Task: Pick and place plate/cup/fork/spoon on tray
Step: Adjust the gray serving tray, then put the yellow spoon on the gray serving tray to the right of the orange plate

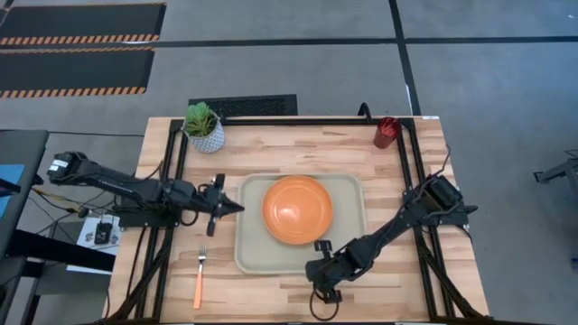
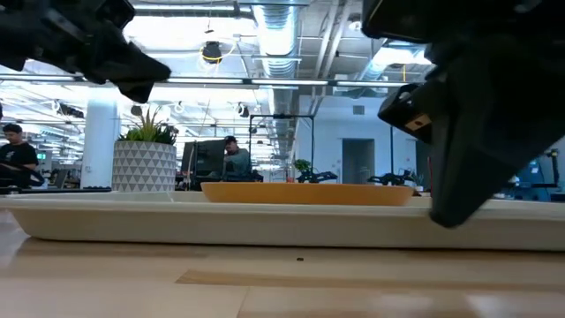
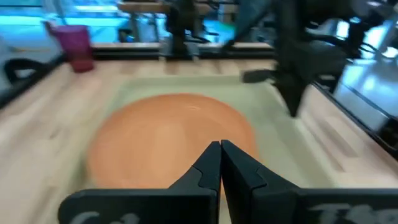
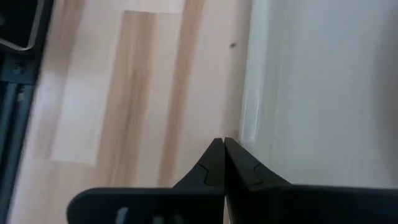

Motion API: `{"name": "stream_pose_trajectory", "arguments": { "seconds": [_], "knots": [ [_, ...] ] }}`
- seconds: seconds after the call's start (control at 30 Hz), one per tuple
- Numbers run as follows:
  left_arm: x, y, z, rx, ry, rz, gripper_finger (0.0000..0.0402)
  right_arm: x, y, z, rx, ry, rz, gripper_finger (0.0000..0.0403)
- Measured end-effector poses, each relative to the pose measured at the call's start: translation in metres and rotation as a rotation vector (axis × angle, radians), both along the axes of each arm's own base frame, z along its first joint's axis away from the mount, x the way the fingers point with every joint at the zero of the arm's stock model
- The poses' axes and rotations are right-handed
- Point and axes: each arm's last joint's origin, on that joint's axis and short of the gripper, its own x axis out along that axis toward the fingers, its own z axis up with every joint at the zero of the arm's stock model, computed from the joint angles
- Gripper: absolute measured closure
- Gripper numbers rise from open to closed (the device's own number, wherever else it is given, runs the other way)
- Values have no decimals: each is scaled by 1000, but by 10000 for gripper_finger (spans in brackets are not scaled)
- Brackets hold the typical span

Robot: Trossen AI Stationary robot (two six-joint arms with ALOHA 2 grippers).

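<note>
The spoon was nowhere to be made out, while the fork (image 1: 200, 276) lay on the table at seven o'clock of the tray (image 1: 251, 255), handle toward six, tines toward twelve. The plate (image 1: 297, 208) sat in the tray, the cup (image 1: 386, 132) at one o'clock. The left gripper (image 1: 237, 207) at nine and the right gripper (image 1: 320, 246) over the tray's six o'clock rim were both pinched together, empty.

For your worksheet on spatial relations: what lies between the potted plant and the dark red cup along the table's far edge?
Nothing: in the high view, only bare wooden tabletop runs between the potted plant and the cup.
</note>
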Motion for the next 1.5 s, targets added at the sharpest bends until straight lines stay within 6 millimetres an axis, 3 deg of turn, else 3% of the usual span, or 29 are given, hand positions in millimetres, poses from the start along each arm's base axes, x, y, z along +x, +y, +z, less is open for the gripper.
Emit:
{"name": "stream_pose_trajectory", "arguments": {
  "seconds": [0.2, 0.5, 0.77, 0.97, 1.2, 1.5],
  "knots": [
    [10, -33, 4, 25, 50, -125, 401, 5, -9, 0, -17, -5, -3, 391],
    [33, -88, 8, 56, 189, -166, 401, 5, -13, -1, -58, 14, 46, 391],
    [46, -113, -4, -8, 322, -160, 402, 0, -16, 2, -106, 39, 105, 390],
    [43, -109, -9, 22, 362, -76, 401, -6, -18, 13, -134, 48, 142, 390],
    [40, -92, 2, 21, 296, -67, 401, -16, -24, 38, -101, -104, 193, 397],
    [27, -62, -5, -89, 294, 39, 401, -46, -59, 37, -115, -291, 108, 396]
  ]
}}
